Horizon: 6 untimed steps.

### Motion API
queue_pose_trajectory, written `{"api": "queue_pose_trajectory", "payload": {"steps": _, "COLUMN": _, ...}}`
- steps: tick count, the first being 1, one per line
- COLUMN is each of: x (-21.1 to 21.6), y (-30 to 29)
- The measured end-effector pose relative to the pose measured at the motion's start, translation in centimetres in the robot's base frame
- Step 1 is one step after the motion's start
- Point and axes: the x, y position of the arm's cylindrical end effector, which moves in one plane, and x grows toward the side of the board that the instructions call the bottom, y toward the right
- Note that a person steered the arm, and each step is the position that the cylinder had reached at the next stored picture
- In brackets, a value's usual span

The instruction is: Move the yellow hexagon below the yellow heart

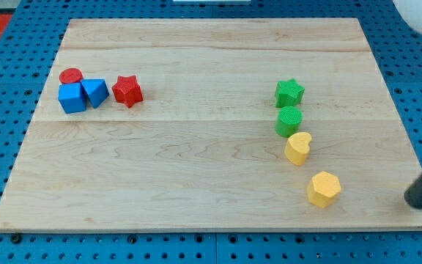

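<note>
The yellow hexagon (324,189) lies near the board's bottom right. The yellow heart (297,147) lies just above it and a little to its left, apart from it. My tip (416,202) is at the view's right edge, on the board's bottom right corner, well to the right of the hexagon and slightly lower. It touches no block.
A green cylinder (289,120) sits just above the heart, with a green star (289,93) above that. At the upper left are a red star (127,91), a blue triangular block (94,92), a blue cube (72,97) and a red cylinder (70,75). The wooden board (196,161) lies on blue pegboard.
</note>
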Motion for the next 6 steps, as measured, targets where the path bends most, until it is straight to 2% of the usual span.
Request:
{"api": "queue_pose_trajectory", "payload": {"steps": 1, "x": 0.8, "y": -2.0}}
{"api": "queue_pose_trajectory", "payload": {"steps": 5, "x": -0.9, "y": -11.3}}
{"api": "queue_pose_trajectory", "payload": {"steps": 6, "x": -4.4, "y": -11.3}}
